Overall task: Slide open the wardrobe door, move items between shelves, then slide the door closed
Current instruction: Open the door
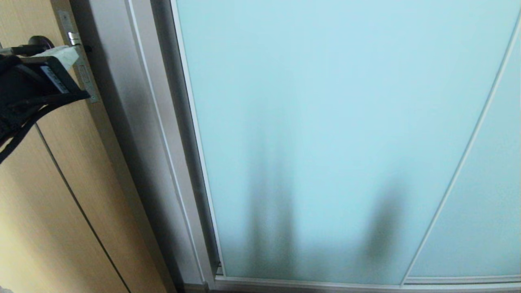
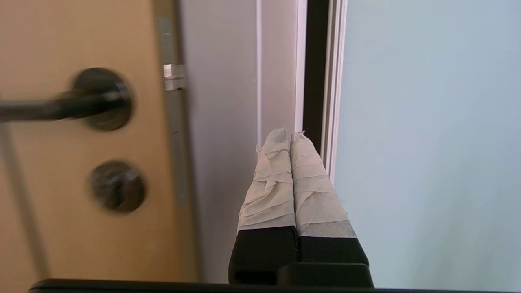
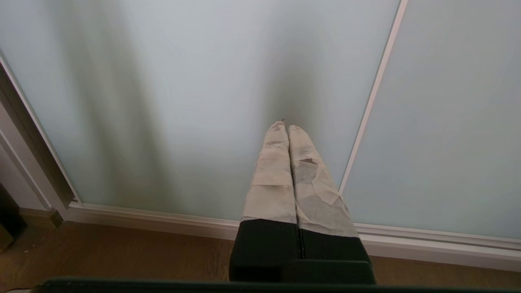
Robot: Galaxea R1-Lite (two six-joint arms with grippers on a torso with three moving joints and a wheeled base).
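Note:
The sliding wardrobe door (image 1: 333, 122) is a frosted pale aqua glass panel in a slim silver-white frame, and it stands closed across most of the head view. My left gripper (image 2: 290, 136) is shut and empty. Its taped fingertips (image 1: 67, 55) are raised at the far left, pointing at the white jamb (image 2: 276, 81) beside the dark gap along the door's left edge. My right gripper (image 3: 285, 128) is also shut and empty, held low in front of the glass (image 3: 183, 101) above the bottom rail. The items and the shelves are hidden behind the door.
A light wood hinged door (image 1: 49, 203) with a dark lever handle (image 2: 61, 108) and a round lock (image 2: 117, 186) stands left of the wardrobe. A second glass panel (image 1: 488, 203) overlaps at the right. A white bottom track (image 3: 163, 217) meets the wooden floor (image 3: 122, 252).

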